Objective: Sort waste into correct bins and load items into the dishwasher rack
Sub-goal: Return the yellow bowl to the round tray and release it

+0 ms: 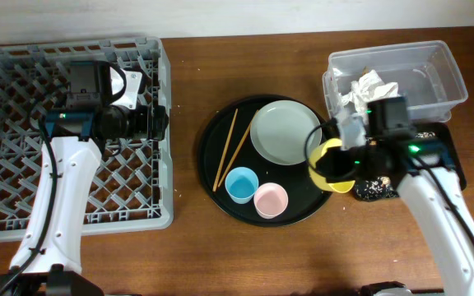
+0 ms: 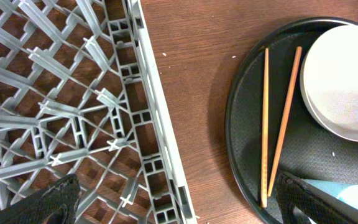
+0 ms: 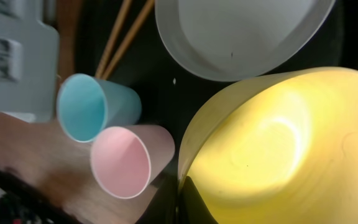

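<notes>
My right gripper (image 1: 342, 146) is shut on the rim of the yellow bowl (image 1: 332, 167) and holds it tilted at the right edge of the round black tray. In the right wrist view the fingers (image 3: 188, 199) pinch the bowl's rim (image 3: 278, 143). The grey-green plate (image 1: 282, 131), two chopsticks (image 1: 229, 148), blue cup (image 1: 241, 184) and pink cup (image 1: 271, 200) lie on that tray. My left gripper (image 2: 179, 205) is open and empty over the right edge of the grey dishwasher rack (image 1: 23, 123). The white napkin (image 1: 369, 86) lies in the clear tub (image 1: 443, 74). Food scraps (image 1: 374, 189) lie in the shallow black tray (image 1: 457, 168).
The large round black tray (image 1: 212, 160) sits mid-table between the rack and the bins. My right arm covers much of the shallow black tray. The left wrist view shows the rack wall (image 2: 154, 112), bare wood, then the round tray's rim (image 2: 235, 143).
</notes>
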